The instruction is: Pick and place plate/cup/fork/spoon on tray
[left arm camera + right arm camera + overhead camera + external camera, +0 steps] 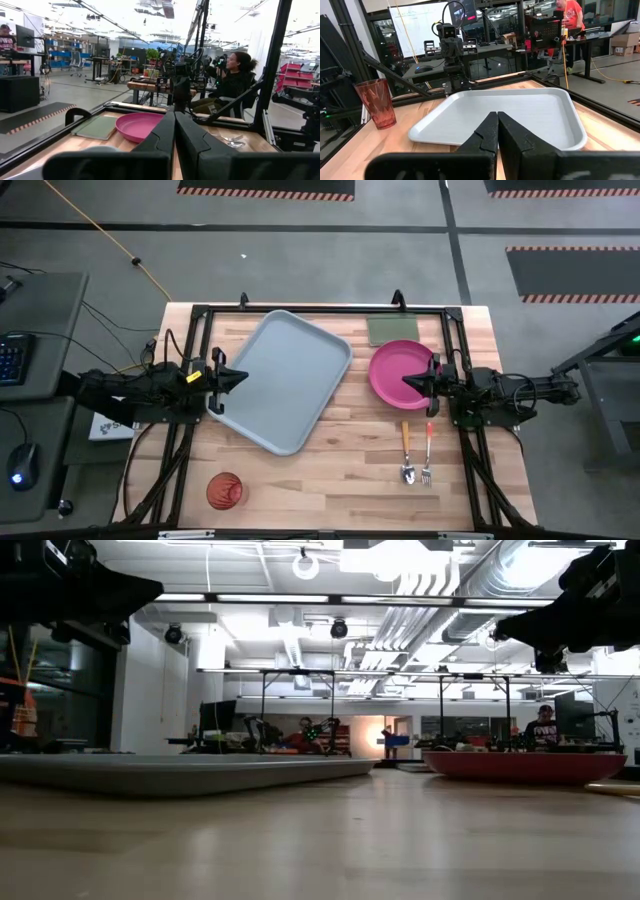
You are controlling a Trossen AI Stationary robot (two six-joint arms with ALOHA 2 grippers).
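Observation:
The grey-blue tray [283, 378] lies empty, turned askew, at the table's middle left; it also shows in the right wrist view [510, 112]. The pink plate [398, 372] rests flat on the table at the right, next to a green pad [391, 329]. The spoon [407, 452] and the fork [428, 454] lie side by side near the front right. The orange-red cup [225, 491] stands upright at the front left. My left gripper [243, 377] is shut and empty over the tray's left rim. My right gripper [407, 380] is shut and empty above the plate's right side.
A black metal frame [320, 310] runs around the table's far, left and right sides. People sit at desks in the room beyond the table. Bare wood lies between the tray and the cutlery.

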